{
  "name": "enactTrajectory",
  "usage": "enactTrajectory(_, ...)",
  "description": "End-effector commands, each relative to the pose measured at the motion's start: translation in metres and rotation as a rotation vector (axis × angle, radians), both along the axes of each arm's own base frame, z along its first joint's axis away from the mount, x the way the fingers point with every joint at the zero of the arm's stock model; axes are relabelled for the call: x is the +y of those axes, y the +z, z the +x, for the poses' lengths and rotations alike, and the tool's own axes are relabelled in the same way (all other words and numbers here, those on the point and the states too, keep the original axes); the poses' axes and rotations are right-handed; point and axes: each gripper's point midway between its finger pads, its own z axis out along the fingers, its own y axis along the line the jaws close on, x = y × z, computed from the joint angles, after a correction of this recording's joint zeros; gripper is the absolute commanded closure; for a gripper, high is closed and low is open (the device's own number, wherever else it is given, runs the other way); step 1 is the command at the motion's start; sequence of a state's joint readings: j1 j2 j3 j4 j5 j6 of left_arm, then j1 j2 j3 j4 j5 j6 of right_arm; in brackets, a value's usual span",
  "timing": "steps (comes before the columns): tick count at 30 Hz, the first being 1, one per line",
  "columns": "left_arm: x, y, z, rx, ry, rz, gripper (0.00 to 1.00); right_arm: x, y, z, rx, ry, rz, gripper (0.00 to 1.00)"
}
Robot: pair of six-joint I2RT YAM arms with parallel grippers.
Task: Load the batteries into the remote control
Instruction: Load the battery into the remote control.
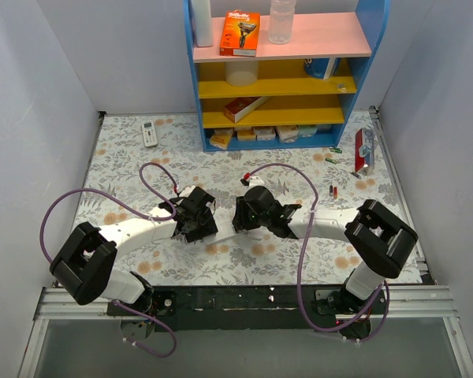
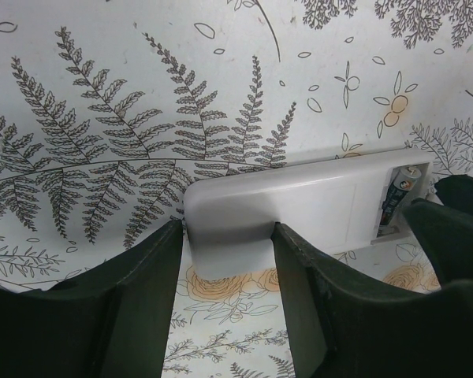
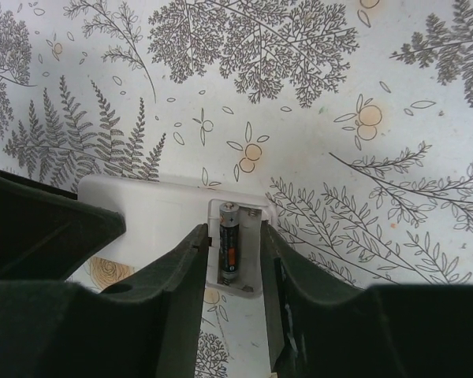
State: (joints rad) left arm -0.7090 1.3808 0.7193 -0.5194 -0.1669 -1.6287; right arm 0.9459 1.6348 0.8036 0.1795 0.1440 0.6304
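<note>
Left gripper (image 2: 227,230): you have it closed part-way onto the remote control (image 2: 299,206), clamping the plain end at lower centre of the left wrist view.
Right gripper (image 3: 233,231): jaws part open, straddling the open battery bay (image 3: 251,256) and gripping nothing.
Done: one battery (image 3: 229,250) lies in the bay's left slot.
Left: the slot beside it looks empty, so judge yourself about halfway. Your spare red batteries (image 1: 332,190) lie right of centre in the top view.
</note>
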Motion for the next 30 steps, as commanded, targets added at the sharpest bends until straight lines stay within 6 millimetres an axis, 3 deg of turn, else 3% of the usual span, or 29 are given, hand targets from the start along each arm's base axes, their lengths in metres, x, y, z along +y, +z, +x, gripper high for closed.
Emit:
enactTrajectory(1,-0.003,0.007,0.007,-0.021,-0.004,-0.002,0.51,0.004,0.042,0.016,-0.137,0.011,0.011,0.60)
enactTrajectory(7,-0.001,0.007,0.006,-0.019,-0.005,0.003,0.51,0.007,0.077,0.020,-0.354,0.256,-0.068,0.59)
enactTrajectory(10,-0.002,0.008,0.007,-0.022,-0.006,0.000,0.51,0.008,0.093,0.015,-0.483,0.431,-0.084,0.54)
enactTrajectory(13,-0.002,0.007,0.007,-0.021,-0.006,0.001,0.51,0.001,0.105,0.031,-0.555,0.449,-0.121,0.49)
enactTrajectory(14,-0.002,0.008,0.007,-0.020,-0.008,-0.002,0.51,0.001,0.107,0.031,-0.541,0.498,-0.122,0.41)
enactTrajectory(15,-0.002,0.008,0.007,-0.020,-0.009,-0.002,0.51,-0.014,0.094,0.032,-0.455,0.532,-0.163,0.41)
enactTrajectory(16,-0.002,0.008,0.007,-0.023,-0.010,-0.003,0.51,-0.011,0.104,0.041,-0.445,0.551,-0.162,0.42)
enactTrajectory(18,-0.002,0.009,0.007,-0.028,-0.011,-0.003,0.51,-0.016,0.101,0.040,-0.412,0.626,-0.138,0.46)
enactTrajectory(19,-0.002,0.010,0.008,-0.031,-0.014,-0.004,0.51,-0.015,0.110,0.043,-0.469,0.643,-0.127,0.46)
enactTrajectory(21,-0.001,0.010,0.009,-0.033,-0.014,-0.002,0.51,-0.020,0.107,0.041,-0.526,0.663,-0.123,0.45)
enactTrajectory(22,0.000,0.009,0.009,-0.032,-0.014,0.002,0.51,-0.018,0.121,0.046,-0.619,0.666,-0.108,0.44)
enactTrajectory(25,0.002,0.009,0.011,-0.038,-0.014,0.014,0.51,-0.021,0.108,0.046,-0.621,0.725,-0.135,0.46)
enactTrajectory(27,0.003,0.009,0.013,-0.044,-0.014,0.018,0.51,-0.021,0.099,0.039,-0.541,0.788,-0.130,0.45)
enactTrajectory(30,0.003,0.010,0.017,-0.058,-0.026,0.022,0.51,-0.017,0.084,0.025,-0.575,0.919,-0.109,0.45)
